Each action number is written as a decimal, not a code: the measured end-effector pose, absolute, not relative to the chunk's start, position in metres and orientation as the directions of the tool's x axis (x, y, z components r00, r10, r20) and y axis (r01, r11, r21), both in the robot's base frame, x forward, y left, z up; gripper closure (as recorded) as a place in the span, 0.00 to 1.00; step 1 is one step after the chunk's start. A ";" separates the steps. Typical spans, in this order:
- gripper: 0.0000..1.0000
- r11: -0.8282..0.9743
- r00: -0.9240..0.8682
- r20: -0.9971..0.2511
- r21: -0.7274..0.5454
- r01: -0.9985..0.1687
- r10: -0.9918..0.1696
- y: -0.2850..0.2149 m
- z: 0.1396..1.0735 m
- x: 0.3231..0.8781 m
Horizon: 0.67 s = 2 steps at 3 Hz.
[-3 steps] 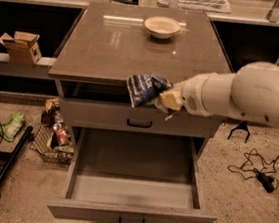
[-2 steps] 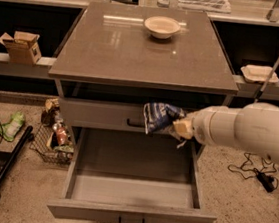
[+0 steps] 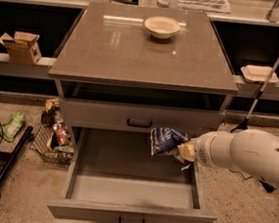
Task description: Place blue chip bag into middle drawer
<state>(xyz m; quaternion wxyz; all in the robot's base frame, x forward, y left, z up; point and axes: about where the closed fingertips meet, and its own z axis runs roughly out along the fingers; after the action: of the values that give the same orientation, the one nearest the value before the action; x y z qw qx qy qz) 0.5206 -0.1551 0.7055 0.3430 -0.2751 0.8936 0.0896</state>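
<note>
- Far off to the gripper's left, down on the floor, lies a green packet. It is well apart from anything the coming move concerns.
- The middle drawer stands pulled out, below the gripper and mostly to its left. Its grey tray faces up, and its long axis runs side to side across the view.
- The upper drawer front is shut. It sits up and to the left of the gripper, just behind the bag.
- The blue chip bag juts out to the left of the gripper, pinched at its right end, with its crumpled length roughly level. It hangs above the right rear part of the open tray and looks clear of the tray floor.
- The gripper is clenched on the bag's right edge. It hovers near the drawer's right wall, towards the back, and the white arm trails away to the right.
- What the move turns on, as I judge it: the tray lies straight below the bag and opens out to the gripper's left and front. So a short descent — nudged left, away from the right wall — should set the bag inside before the fingers let go.
</note>
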 end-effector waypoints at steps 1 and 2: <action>1.00 0.836 -0.622 -0.656 -0.026 -0.548 -0.428 -0.152 0.681 0.523; 1.00 0.839 -0.647 -0.637 0.000 -0.544 -0.419 -0.143 0.617 0.533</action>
<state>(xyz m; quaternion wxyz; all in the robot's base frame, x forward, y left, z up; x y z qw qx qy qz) 0.5327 -0.1428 0.6167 0.3245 -0.2667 0.9024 0.0959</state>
